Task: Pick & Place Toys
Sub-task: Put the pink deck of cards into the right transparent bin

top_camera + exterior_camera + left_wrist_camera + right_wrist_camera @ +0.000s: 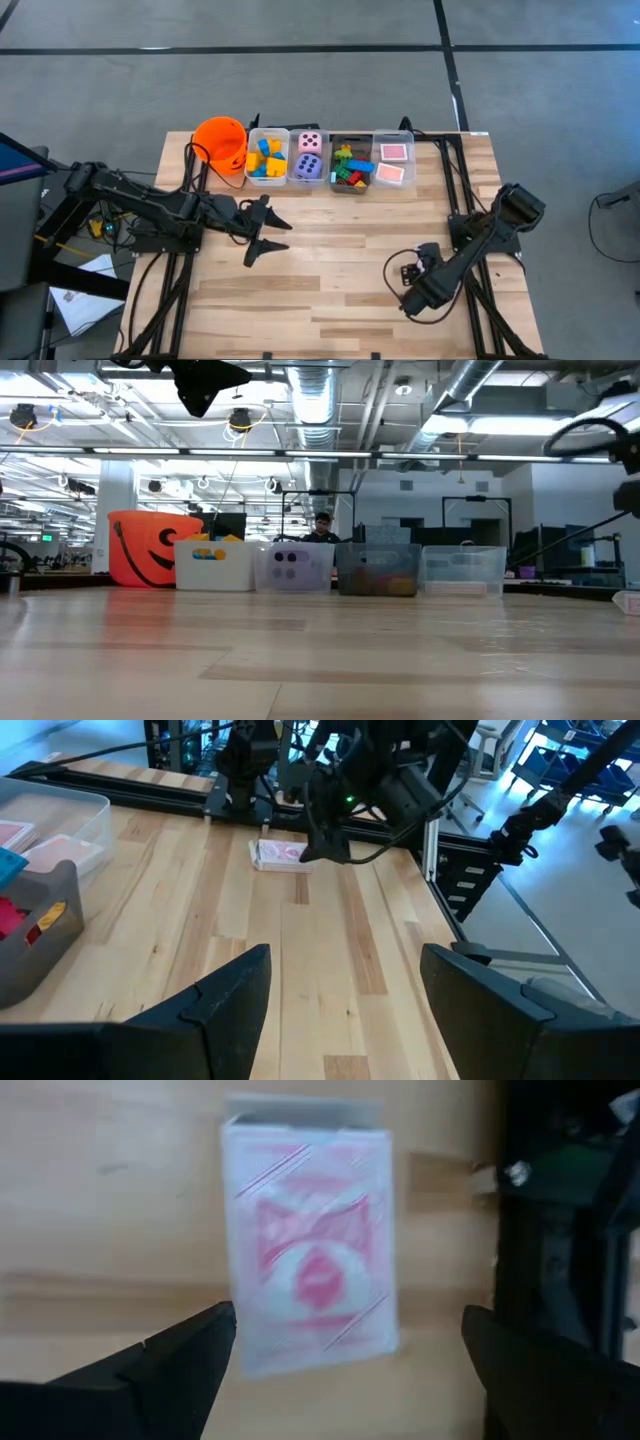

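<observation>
The right hand hovered, fingers spread, over a pink-white card box lying flat on the desk; the left hand waited released; two more cards sat in the clear plastic bin.

At the far edge of the wooden table we find an orange bucket with a black face print. Beside it stands a row of four bins: a white bin, a clear bin, a grey bin and another clear bin. We see a person behind the row.
</observation>
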Robot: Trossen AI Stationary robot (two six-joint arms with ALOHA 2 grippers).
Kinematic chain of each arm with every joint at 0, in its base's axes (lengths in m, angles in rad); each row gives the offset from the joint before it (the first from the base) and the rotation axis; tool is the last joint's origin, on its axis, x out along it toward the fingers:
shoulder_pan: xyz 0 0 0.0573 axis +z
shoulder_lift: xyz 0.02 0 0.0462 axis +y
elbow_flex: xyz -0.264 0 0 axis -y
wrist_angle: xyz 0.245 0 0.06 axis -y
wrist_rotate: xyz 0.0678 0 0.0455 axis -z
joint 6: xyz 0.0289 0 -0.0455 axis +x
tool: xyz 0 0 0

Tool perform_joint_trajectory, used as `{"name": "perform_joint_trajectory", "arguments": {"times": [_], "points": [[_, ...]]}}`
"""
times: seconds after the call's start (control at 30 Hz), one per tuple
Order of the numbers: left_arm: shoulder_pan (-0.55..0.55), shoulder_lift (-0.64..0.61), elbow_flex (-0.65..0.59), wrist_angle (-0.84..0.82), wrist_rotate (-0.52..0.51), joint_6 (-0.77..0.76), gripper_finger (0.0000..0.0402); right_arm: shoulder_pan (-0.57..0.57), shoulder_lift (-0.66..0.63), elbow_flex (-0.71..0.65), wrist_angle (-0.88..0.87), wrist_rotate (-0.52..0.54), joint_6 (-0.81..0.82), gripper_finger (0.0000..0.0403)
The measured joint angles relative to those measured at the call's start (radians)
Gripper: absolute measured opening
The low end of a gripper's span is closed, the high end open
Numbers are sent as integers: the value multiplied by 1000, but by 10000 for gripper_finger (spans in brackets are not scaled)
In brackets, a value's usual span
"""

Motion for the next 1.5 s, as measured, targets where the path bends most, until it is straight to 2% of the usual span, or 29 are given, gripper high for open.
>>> {"name": "perform_joint_trajectory", "arguments": {"times": [0.47,0.7,1.13,1.5], "points": [[0,0,0,-1,0,-4,250,-13,-94,-133,129,10,-5,367],[0,0,0,-1,0,-7,250,-14,-172,-152,147,67,6,353],[0,0,0,-2,0,-7,250,-20,-179,-155,206,82,19,350],[0,0,0,-2,0,-7,250,-75,-180,-235,281,80,17,350]]}}
